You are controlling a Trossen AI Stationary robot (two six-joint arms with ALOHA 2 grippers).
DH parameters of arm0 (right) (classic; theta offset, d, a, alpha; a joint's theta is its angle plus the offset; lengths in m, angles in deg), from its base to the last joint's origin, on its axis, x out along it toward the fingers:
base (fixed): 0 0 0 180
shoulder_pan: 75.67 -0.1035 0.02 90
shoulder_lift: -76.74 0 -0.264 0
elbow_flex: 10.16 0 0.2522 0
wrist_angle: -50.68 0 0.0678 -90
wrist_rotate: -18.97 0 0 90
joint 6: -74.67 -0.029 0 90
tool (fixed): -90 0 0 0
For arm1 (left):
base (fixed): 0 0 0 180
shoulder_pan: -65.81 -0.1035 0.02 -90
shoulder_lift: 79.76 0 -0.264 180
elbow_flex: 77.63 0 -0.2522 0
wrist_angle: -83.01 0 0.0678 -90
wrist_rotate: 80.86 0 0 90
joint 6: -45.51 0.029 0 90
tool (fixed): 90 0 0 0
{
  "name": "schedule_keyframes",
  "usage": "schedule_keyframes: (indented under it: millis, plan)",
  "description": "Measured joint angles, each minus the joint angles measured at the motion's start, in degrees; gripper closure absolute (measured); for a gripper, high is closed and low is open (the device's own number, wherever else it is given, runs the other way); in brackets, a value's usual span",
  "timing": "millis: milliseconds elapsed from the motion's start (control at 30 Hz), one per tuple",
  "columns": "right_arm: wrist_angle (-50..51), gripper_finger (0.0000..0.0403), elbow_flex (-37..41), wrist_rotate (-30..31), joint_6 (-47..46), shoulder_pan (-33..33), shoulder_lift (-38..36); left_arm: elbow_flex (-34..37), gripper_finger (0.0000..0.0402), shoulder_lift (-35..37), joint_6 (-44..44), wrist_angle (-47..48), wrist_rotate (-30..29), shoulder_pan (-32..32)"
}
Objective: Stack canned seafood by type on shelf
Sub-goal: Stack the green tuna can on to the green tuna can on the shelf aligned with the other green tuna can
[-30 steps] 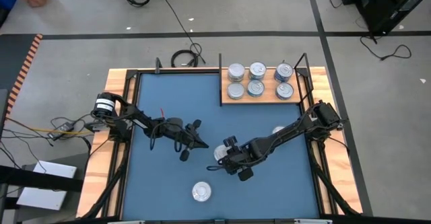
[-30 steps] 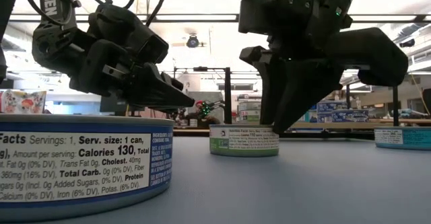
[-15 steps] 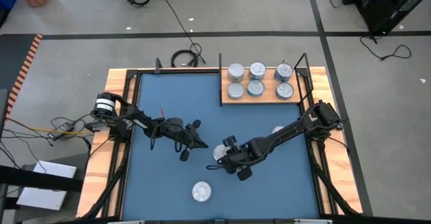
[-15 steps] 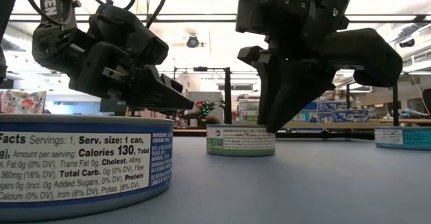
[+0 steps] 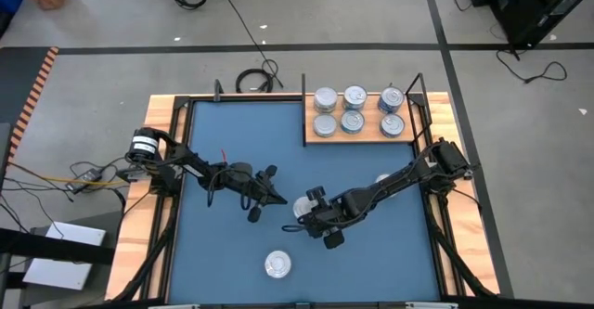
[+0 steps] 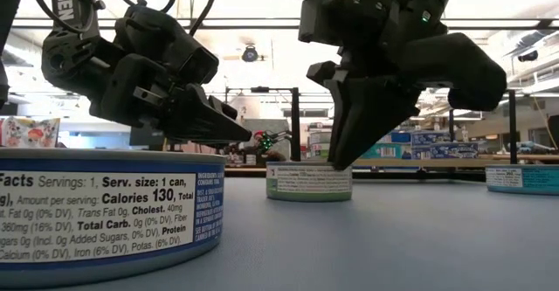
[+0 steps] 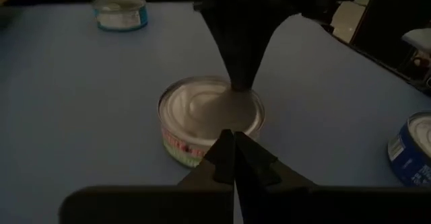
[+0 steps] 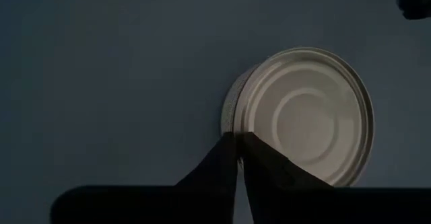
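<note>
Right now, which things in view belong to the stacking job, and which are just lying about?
Job:
- six tins on the shelf
- shelf
- loose tin under the right gripper
- loose tin near the front edge
- tin beside the right arm

Lying about:
- cable on the floor
- blue mat

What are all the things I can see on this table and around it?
Shelf: one, light-brown wood, at the mat's edge on the right arm's side.
Shelf tins: six, silver lids, two rows of three.
Loose tins: three, silver lids, on the mat; one alone, one under the right pincer, one partly hidden by the right arm.
Mat: one, blue, covers the table.
Cables: black, on the grey floor.
Left pincer: dark, shut, over the mat's middle.
Right pincer: dark, shut, tip at a loose tin's lid.
</note>
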Motion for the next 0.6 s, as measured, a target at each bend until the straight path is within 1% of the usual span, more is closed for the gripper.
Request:
schedule_keyframes:
  millis: [200, 600]
  plan:
    - [-0.43, 0.0397, 0.0, -0.58, 0.01, 0.06, 0.0, -0.01, 0.0396, 0.0, 0.02, -1.5, 0.3, 0.3]
    - [0.84, 0.04, -2.8, -0.95, -0.98, 0.05, -0.02, -0.02, 0.0396, 0.0, 0.02, -1.4, -0.31, 0.3]
